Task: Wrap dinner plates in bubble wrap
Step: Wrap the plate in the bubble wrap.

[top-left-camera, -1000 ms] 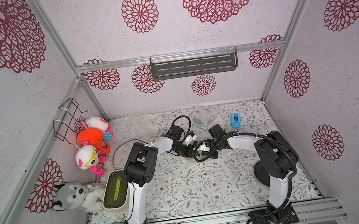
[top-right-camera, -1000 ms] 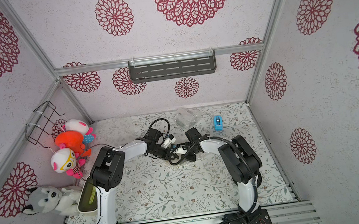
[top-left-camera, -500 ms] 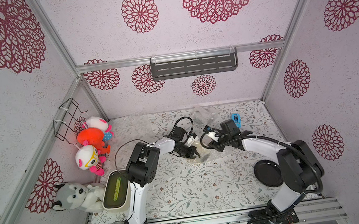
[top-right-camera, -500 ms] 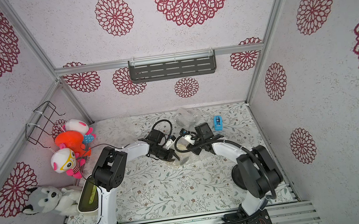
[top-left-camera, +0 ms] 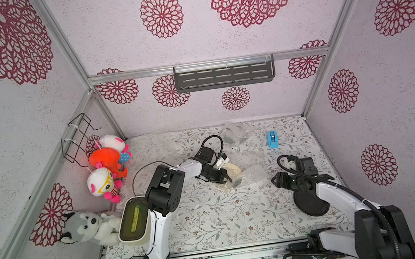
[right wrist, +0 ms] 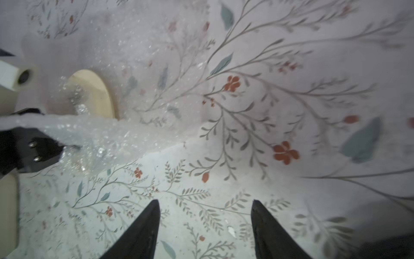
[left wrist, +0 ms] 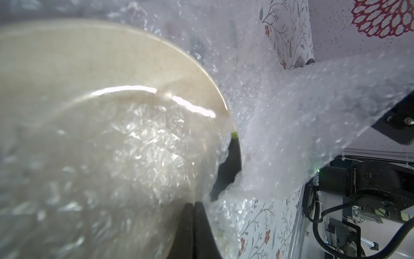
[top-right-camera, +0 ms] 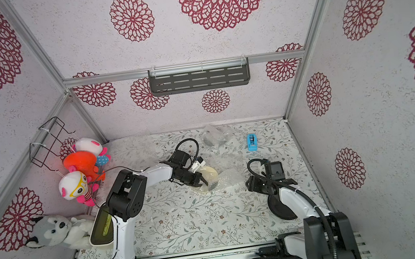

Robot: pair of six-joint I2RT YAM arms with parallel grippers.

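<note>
- Left gripper (top-left-camera: 226,180) is clamped on a fold of bubble wrap (top-left-camera: 254,175) over the cream plate (top-left-camera: 234,171). My right gripper (top-left-camera: 275,179) hangs wide apart and empty, near the wrap.
- Floral tabletop (top-left-camera: 212,216); walls with crimson rosettes.
- Cream plate lies flat mid-table, with the wrap trailing toward my right arm.
- Two plates in plain sight: the cream plate and a black plate (top-left-camera: 307,205) under my right arm. One blue tape dispenser (top-left-camera: 272,139).

Open table (top-left-camera: 212,216) in front; bubble wrap (top-left-camera: 255,177) crowds the cream plate (top-left-camera: 235,170).
</note>
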